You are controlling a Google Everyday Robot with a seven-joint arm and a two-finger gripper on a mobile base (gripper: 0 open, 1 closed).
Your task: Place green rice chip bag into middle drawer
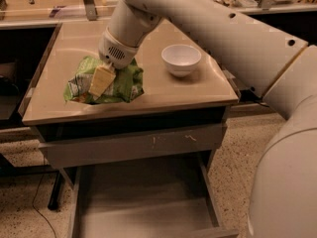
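Observation:
The green rice chip bag (121, 83) is crumpled, near the front left of the tan tabletop (198, 90). My gripper (101, 81) comes down from the big white arm and is shut on the bag. One pale yellow finger (102, 79) lies across the bag's top; the other is hidden by the bag. The middle drawer (143, 202) is pulled open below the table, and its flat grey floor is bare. The bag sits just behind the table's front edge, above the drawer.
A white bowl (181, 58) stands on the table to the right of the bag. A shut grey drawer front with pale scratch marks (133, 145) sits between the tabletop and the open drawer. My white arm (257, 48) fills the right side. Counters run along the back.

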